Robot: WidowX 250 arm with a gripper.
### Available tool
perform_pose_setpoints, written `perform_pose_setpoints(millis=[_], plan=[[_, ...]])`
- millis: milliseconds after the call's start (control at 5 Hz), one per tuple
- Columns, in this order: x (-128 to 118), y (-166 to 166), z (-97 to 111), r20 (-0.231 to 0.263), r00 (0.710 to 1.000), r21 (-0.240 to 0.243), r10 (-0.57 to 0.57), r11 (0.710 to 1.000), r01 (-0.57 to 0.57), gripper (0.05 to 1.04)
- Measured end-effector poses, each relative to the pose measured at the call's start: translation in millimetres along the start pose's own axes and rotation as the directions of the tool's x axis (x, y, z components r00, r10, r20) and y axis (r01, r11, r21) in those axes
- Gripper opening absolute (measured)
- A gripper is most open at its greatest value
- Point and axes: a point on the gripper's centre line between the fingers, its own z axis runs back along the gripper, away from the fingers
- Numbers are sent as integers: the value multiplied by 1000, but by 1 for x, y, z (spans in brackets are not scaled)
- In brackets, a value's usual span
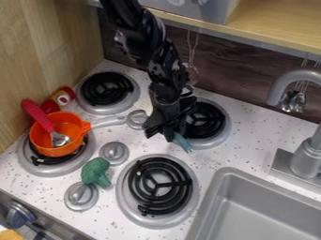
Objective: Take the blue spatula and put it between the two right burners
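Note:
The black gripper [162,133] hangs over the middle of the stove top, at the left edge of the back right burner [215,119]. A small blue piece, seemingly part of the spatula [183,142], sticks out at the gripper's lower right, by the burner's front rim. The gripper hides the rest of it, and whether it is held cannot be told. The front right burner [188,206] lies nearer the camera, below the blue piece.
An orange pot [42,139] holding a red-handled spoon [37,115] stands on the front left burner. Toy broccoli [95,172] lies between the front burners, beside stove knobs [81,196]. The sink [251,211] and faucet [306,157] are at the right, a shelf [282,26] above.

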Motion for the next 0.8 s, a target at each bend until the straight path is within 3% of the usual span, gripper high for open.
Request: perform_pose_setpoints(millis=[200,600,800], plan=[[7,-9,-14,-14,995,-28,-96,995,96,244],[32,-8,-13,28,993,39,-116,993,114,244],[34,-2,-13,14,996,59,-90,994,89,297]])
